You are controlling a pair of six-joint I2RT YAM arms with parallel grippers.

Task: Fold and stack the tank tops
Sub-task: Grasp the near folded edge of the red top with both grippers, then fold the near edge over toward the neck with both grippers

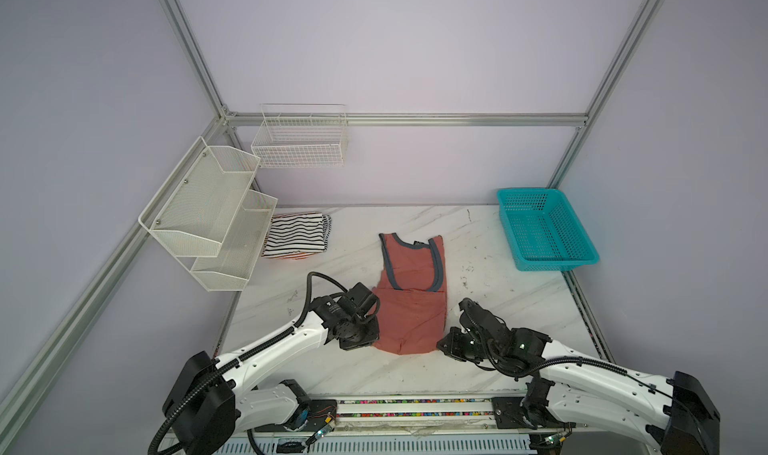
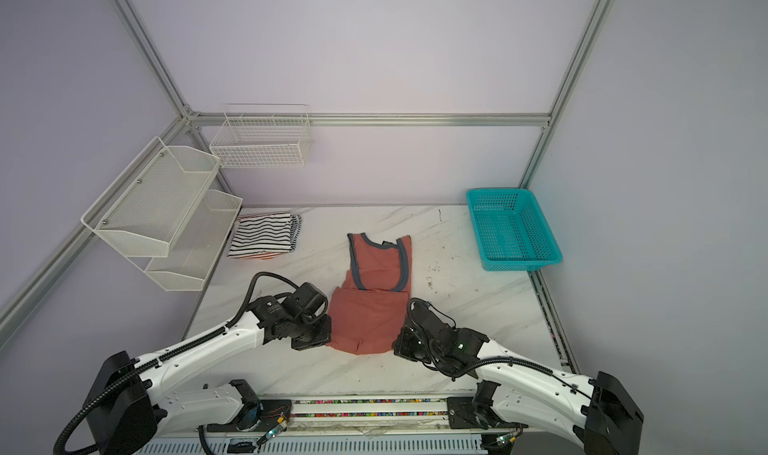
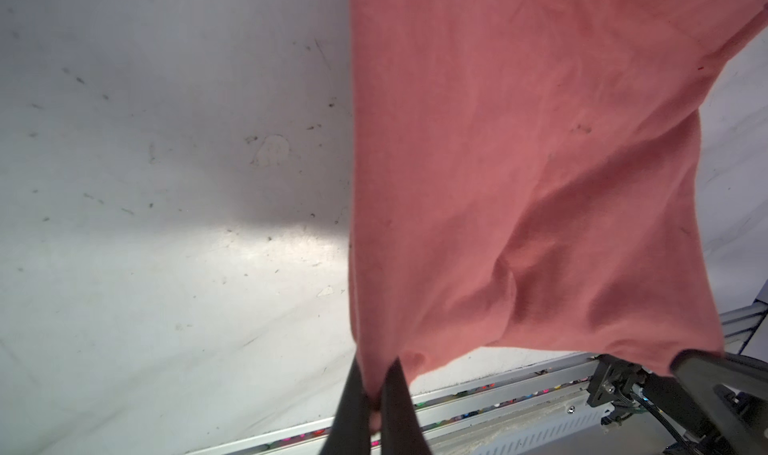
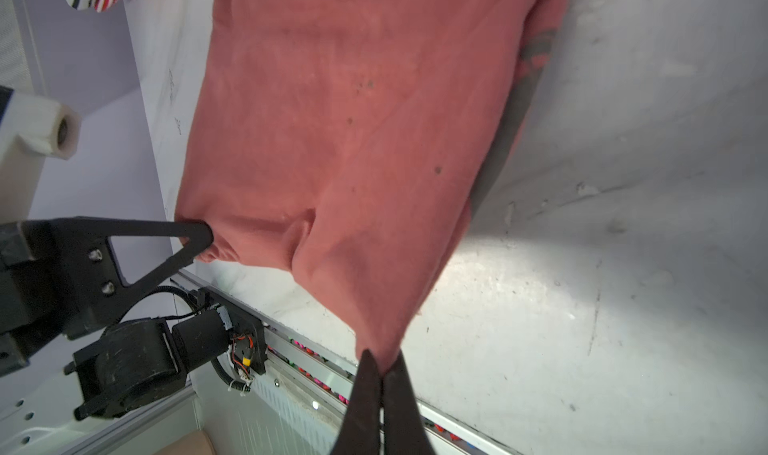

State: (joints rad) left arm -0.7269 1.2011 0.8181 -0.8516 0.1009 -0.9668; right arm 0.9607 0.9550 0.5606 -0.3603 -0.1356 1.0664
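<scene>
Fingers pinch the salmon tank top; scuffed marble tabletop; lilac walls.

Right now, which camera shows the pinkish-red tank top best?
The top views: both show the whole salmon-red tank top, straps to hem. The wrist views show only its lower cloth, where the left gripper and right gripper are shut on the hem corners.

Even soft light, wrist views fairly sharp
</scene>
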